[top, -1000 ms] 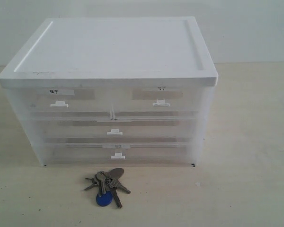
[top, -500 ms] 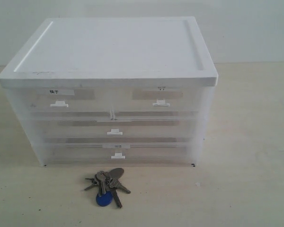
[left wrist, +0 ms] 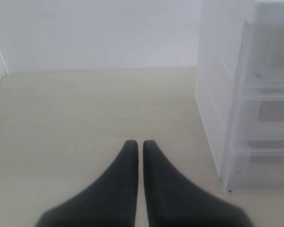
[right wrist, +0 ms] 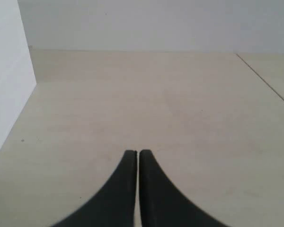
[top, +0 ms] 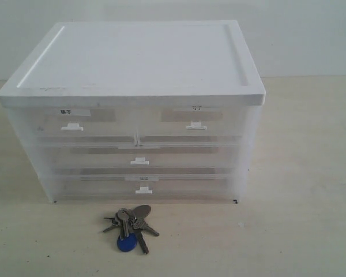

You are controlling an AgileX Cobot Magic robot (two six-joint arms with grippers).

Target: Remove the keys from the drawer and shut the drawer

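The keys (top: pixel 130 227), a silver-grey bunch with a blue oval fob, lie on the table just in front of the drawer unit. The drawer (top: pixel 193 122), top right with a faintly printed white label and a white tab handle, sits flush with the unit's front. Neither gripper shows in the exterior view. In the left wrist view my left gripper (left wrist: pixel 140 144) is shut and empty above bare table, with the unit's side to one side of it. In the right wrist view my right gripper (right wrist: pixel 136 153) is shut and empty, beside the unit's white wall.
The white-topped drawer unit (top: pixel 138 57) stands mid-table, with a bold-labelled half-width drawer (top: pixel 75 122) top left and two full-width drawers (top: pixel 139 157) below, all pushed in. The unit's side (left wrist: pixel 217 94) and its white wall (right wrist: pixel 7 90) also show in the wrist views.
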